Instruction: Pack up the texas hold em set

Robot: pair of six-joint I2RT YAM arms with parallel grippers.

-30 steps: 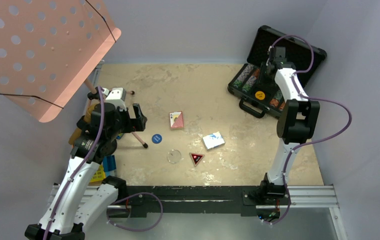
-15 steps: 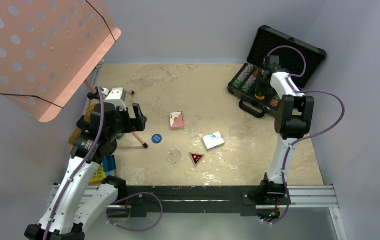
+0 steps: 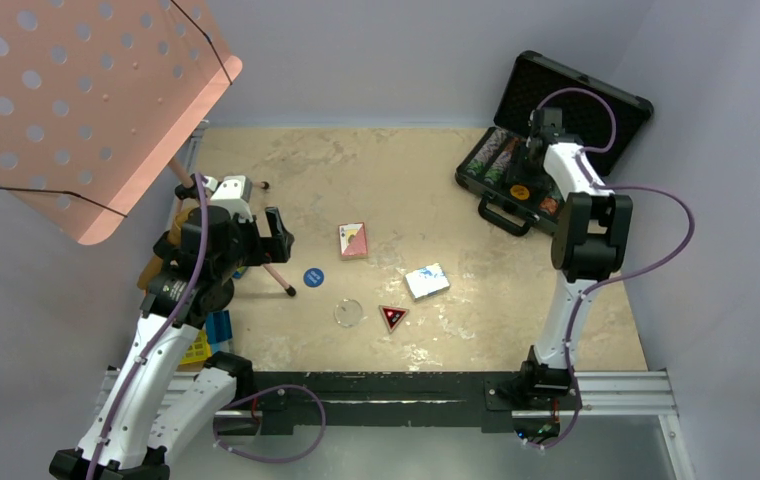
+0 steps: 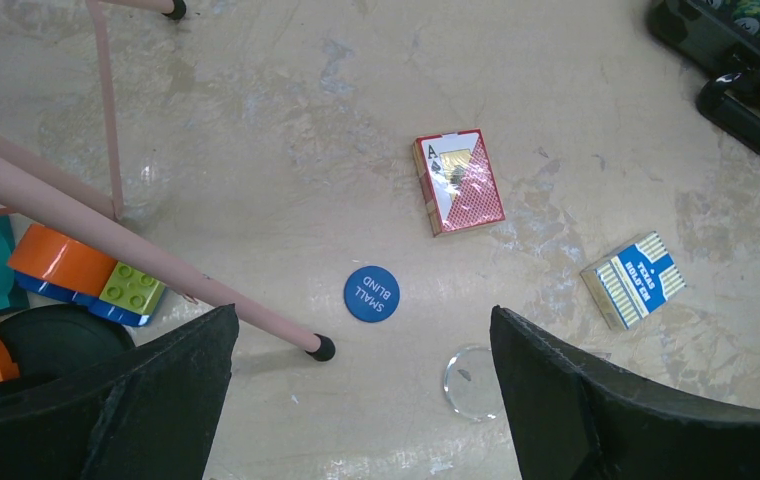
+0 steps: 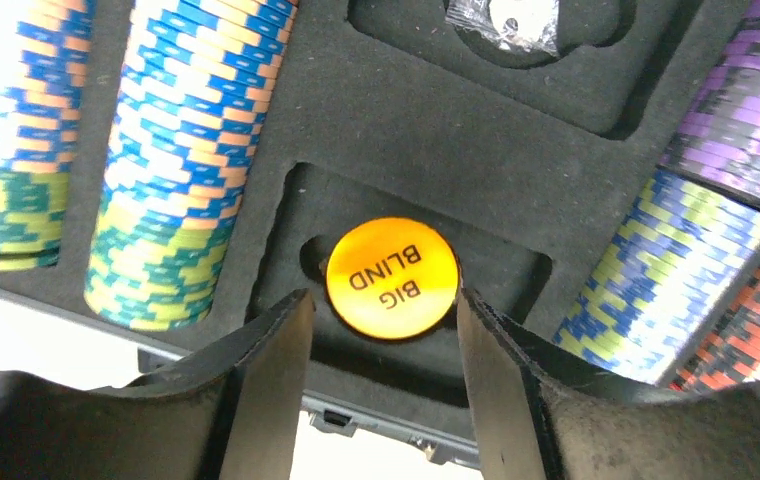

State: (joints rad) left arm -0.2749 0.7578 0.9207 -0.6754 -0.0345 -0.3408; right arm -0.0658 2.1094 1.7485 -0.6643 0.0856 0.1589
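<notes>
The black briefcase [image 3: 596, 92] lies open at the far right, with rows of coloured chips [image 5: 186, 150] in its foam [image 5: 436, 110]. My right gripper [image 5: 384, 308] hovers low over it, open. The orange "BIG BLIND" button [image 5: 392, 277] rests in a foam recess just ahead of the fingertips, with a gap on its left side. On the table lie the red deck [image 4: 459, 182], the blue deck [image 4: 633, 280], the blue "SMALL BLIND" button [image 4: 371, 293], the clear button [image 4: 471, 382] and the dark triangular marker [image 3: 392, 317]. My left gripper [image 4: 363, 335] hangs wide open above the blue button.
The pink perforated music stand [image 3: 86, 100] fills the upper left. One of its legs [image 4: 136, 265] slants down to a black foot next to the blue button. Toy blocks [image 4: 131, 288] and yellow and blue crates [image 3: 206, 340] sit at the left edge.
My right gripper has dropped down over the front of the case, narrowed, then widened again around the orange button. The left arm has not moved.
</notes>
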